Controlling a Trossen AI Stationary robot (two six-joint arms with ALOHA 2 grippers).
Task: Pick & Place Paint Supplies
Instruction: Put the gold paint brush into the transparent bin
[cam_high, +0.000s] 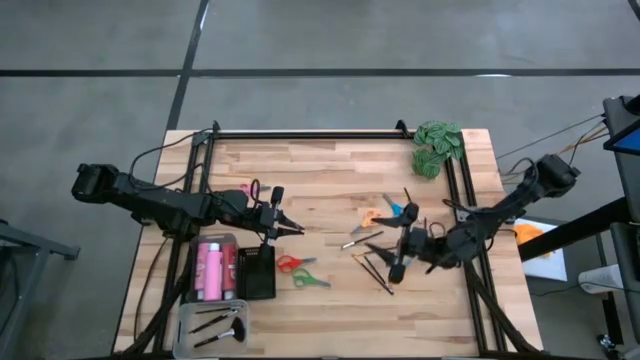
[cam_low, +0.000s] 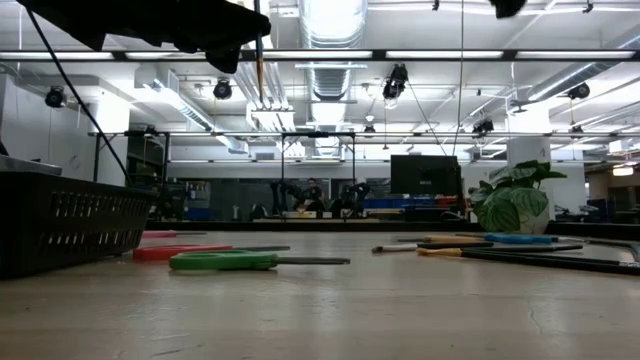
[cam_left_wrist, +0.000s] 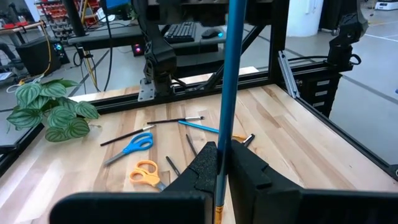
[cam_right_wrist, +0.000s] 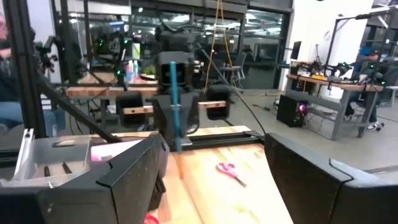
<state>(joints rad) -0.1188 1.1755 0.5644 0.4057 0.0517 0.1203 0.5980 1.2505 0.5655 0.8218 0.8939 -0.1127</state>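
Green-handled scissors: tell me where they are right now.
In the high view the green-handled scissors lie flat on the table left of centre, just below the red-handled scissors and right of the black basket.

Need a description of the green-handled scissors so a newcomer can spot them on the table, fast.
Start at the black basket by the table's left front, next to the clear bin of pink bottles. Just to its right lie two pairs of scissors; the green-handled scissors are the nearer-front pair, beside the red-handled ones. No other scissors here have green handles.

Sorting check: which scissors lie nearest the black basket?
The red scissors, just right of the black basket. The green pair lies farther out; blue and orange sit across the table.
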